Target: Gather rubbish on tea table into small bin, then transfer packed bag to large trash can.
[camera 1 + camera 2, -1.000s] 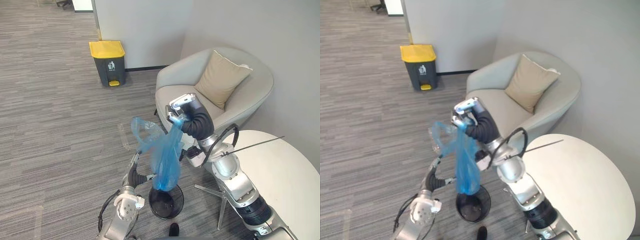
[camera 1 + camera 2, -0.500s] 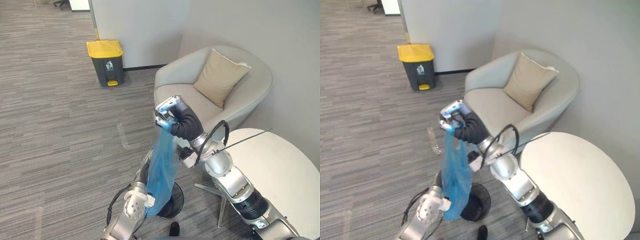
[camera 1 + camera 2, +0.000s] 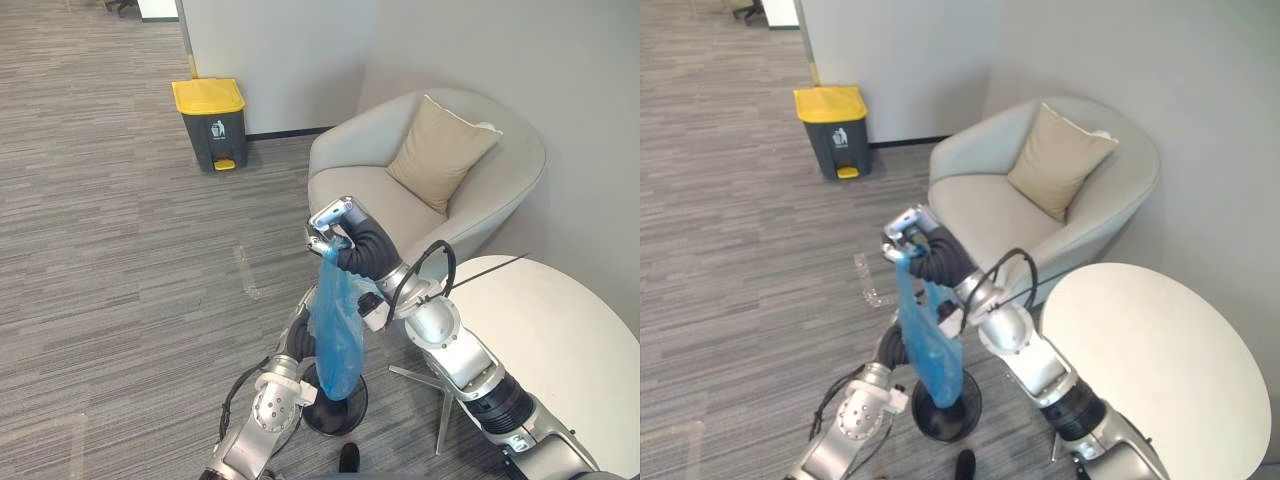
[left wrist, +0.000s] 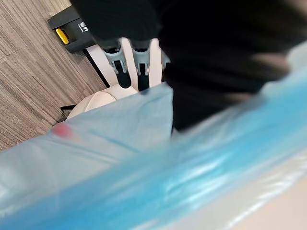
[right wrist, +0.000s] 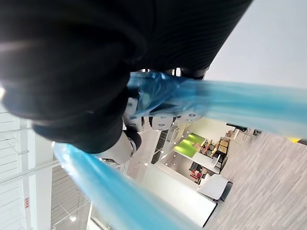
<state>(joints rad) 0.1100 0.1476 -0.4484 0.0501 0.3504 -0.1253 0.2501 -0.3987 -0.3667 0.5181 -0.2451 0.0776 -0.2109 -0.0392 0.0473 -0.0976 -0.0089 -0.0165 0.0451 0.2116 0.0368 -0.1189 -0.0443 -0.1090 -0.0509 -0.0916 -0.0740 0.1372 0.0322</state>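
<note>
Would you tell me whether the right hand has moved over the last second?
Yes: against the armchair, the right hand has shifted toward the robot's left, carrying the blue bag.

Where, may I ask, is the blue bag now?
In the eye views' centre, the blue bag hangs from the right robot hand, above the small black bin.

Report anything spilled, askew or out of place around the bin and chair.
A pale see-through shape lies on the carpet left of the blue bag; bottle or tape, I cannot tell. The bag hangs from the right hand over the small black bin, nothing spilled.
</note>
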